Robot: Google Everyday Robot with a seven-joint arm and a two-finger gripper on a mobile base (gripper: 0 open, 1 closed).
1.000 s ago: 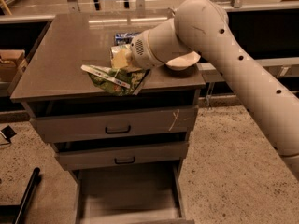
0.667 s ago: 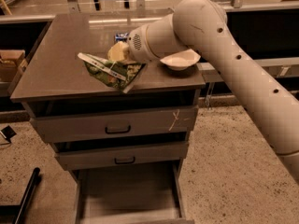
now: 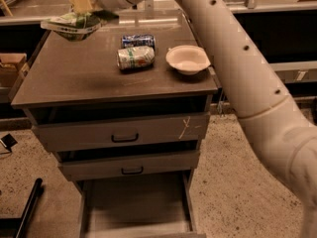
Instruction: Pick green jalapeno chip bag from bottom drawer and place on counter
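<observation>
The gripper clutches the chip bag over the tabletop's back-left corner, apparently clear of the surface. Below, the bottom drawer stands open.

Nothing can be read anywhere. The green jalapeno chip bag, gripped by the gripper above the far left corner of the counter, shows only white and light patches, with no legible letters. The green-and-white can and the blue can, lying toward the counter's far edge, carry printing that cannot be made out.
</observation>
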